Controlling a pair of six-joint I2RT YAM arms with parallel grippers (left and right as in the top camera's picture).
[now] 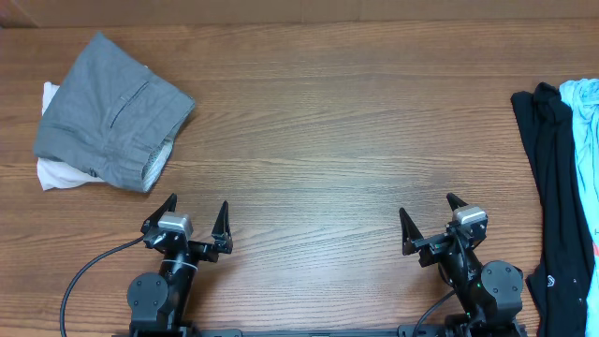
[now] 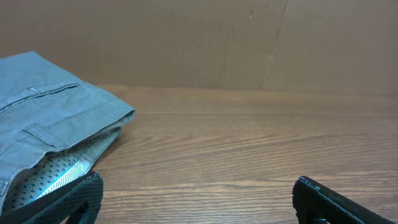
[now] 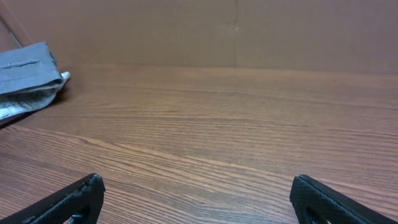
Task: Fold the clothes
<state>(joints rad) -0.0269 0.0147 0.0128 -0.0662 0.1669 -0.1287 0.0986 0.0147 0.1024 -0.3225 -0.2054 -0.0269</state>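
Both arms sit at the near edge of the wooden surface [image 1: 318,140], the left one close to the grey cloth. The left end effector [image 1: 197,204] has its jaws spread wide with nothing between them, and the right end effector [image 1: 427,208] is equally wide and empty. The clothes that look unfolded lie at the far right edge, partly cut off by the overhead view: a black garment [image 1: 547,178] draped in a long rumpled strip running from far to near, with a small white round logo [image 1: 549,279] near its near end, and a light-blue garment [image 1: 585,131] just beside it on the right, touching or overlapping it. At the far left a grey garment [image 1: 112,112] rests in a compact bundle on top of a white garment [image 1: 51,173]; it appears already folded, so the pile on the right is probably the work in hand. The black fabric looks thin, light and limp; it should drape and slide easily on the smooth wood, and it will not hold a shape when lifted. A pinch through a single layer at an outer edge seems best, likely the hem or a shoulder seam nearest the right arm, dragging it leftward to open space before spreading. Grabbing a bunched fold risks lifting the blue piece with it.
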